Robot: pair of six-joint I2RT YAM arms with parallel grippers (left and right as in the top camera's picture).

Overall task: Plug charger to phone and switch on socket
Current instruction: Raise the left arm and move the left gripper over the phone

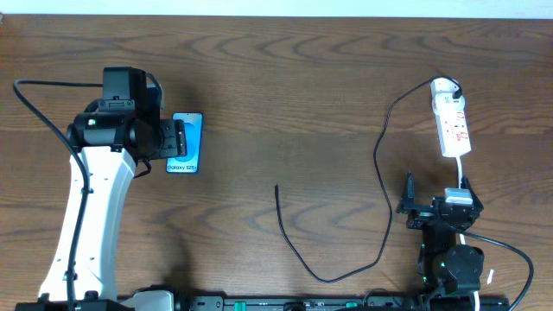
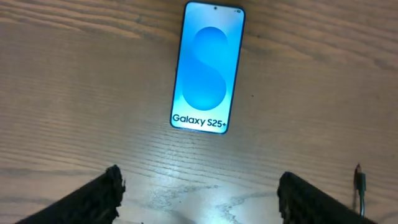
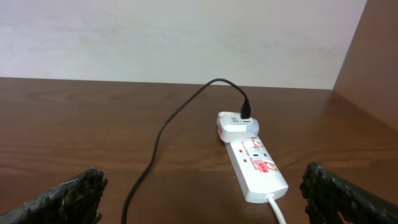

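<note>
Our left hand (image 2: pixel 200 175) hangs released, fingers spread wide, just short of the slim black-edged phone (image 2: pixel 207 65) with its bright blue screen. Bare dark wooden counter (image 1: pixel 285 78) lies all round. The thin black charger cable (image 1: pixel 378 164) ends in a plug tip (image 2: pixel 359 180) well apart from the phone. Our right hand (image 3: pixel 202 171), equally released, faces the narrow white socket strip (image 3: pixel 255 165).

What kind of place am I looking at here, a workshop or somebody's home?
Probably an indoor robotics test bench rather than a home. A left arm and a right arm work at a wooden table, where a phone and a power strip are laid out. Behind is a plain pale wall.
</note>
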